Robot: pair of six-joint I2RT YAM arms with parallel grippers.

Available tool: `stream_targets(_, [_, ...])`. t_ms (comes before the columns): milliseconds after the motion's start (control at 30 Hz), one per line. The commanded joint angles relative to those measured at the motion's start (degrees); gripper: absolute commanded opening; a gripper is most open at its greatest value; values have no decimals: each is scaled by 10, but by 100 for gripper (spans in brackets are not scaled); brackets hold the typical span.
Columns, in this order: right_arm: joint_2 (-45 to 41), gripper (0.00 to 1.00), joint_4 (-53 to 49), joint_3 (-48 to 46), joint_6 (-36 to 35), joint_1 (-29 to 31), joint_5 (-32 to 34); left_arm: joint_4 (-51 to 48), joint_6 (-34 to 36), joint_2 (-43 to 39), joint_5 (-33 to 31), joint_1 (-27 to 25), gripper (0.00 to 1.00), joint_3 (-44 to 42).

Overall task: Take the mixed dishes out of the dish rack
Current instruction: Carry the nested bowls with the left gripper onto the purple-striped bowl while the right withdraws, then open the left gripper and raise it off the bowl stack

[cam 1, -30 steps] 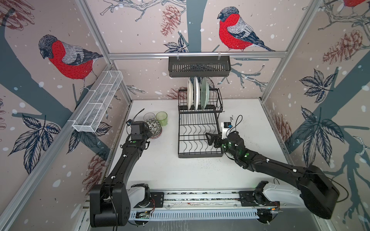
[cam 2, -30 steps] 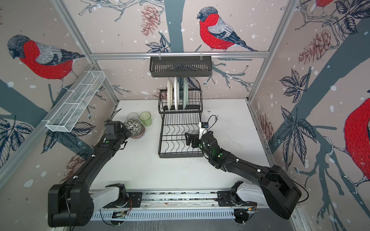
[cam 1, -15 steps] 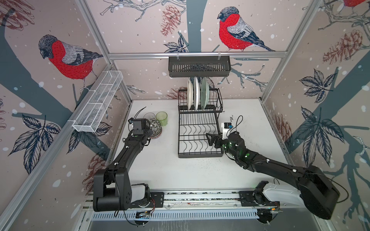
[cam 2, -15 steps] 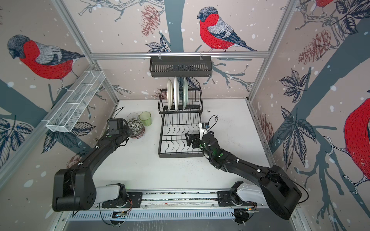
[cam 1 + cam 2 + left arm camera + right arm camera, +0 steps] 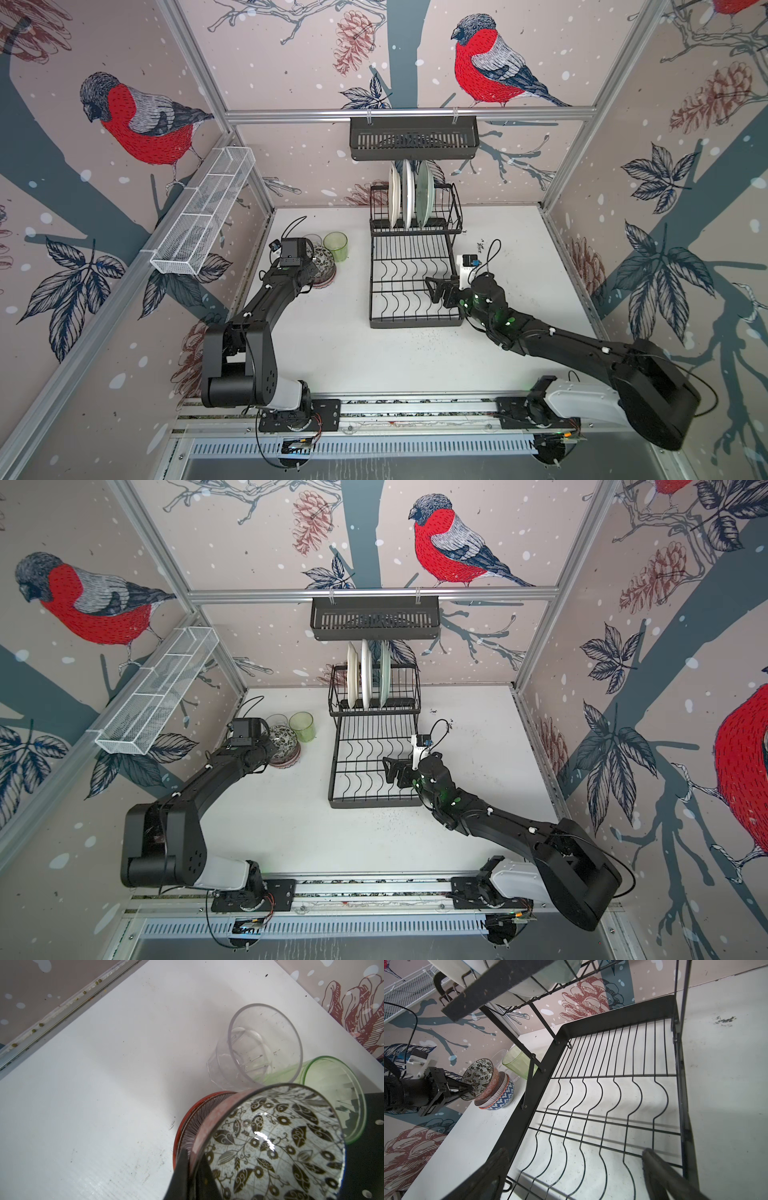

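Observation:
The black dish rack (image 5: 415, 322) stands mid-table. On its upper level a cream plate (image 5: 393, 195), a white plate (image 5: 408, 193) and a pale green plate (image 5: 424, 193) stand on edge. To the left of the rack, three patterned bowls (image 5: 326, 266) are stacked on the table. A clear glass (image 5: 259, 1047) and a green ribbed glass (image 5: 336, 246) stand beside them. My left gripper (image 5: 192, 1152) is shut on the rim of the top bowl (image 5: 478, 1078), which sits tilted in the stack. My right gripper (image 5: 432, 289) hangs open over the rack's lower wavy wires (image 5: 591, 1126), holding nothing.
A slotted black shelf basket (image 5: 413, 139) hangs from the back rail just above the plates. A long white mesh basket (image 5: 203, 216) is fixed to the left wall. The left wall's rail (image 5: 52, 1014) runs close to the glasses.
My left wrist has crept slightly toward the back wall, with its grip on the bowl unchanged. The arm's lower links have swung. The right arm has stayed still.

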Motion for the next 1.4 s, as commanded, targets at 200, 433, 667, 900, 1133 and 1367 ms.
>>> stream_targets(200, [8,99,17,8,12,-3,-14,3,1,-3,3,1,22,4])
stream_targets(433, [4,100,15,3,17,-6,-13,-3,7,-6,6,1,54,7])
stream_targets(667, [-18,100,4,1,13,-6,-9,5,10,-19,35,1,86,7])
stream_targets(900, [-27,99,-16,2,22,-6,8,8,17,-45,57,-1,94,-3])
stream_targets(1133, [-47,99,-36,5,21,-6,19,58,30,-117,82,-25,98,-36])
stream_targets(1367, [-66,99,-52,-5,-9,-6,55,147,15,-146,131,-55,98,-87])
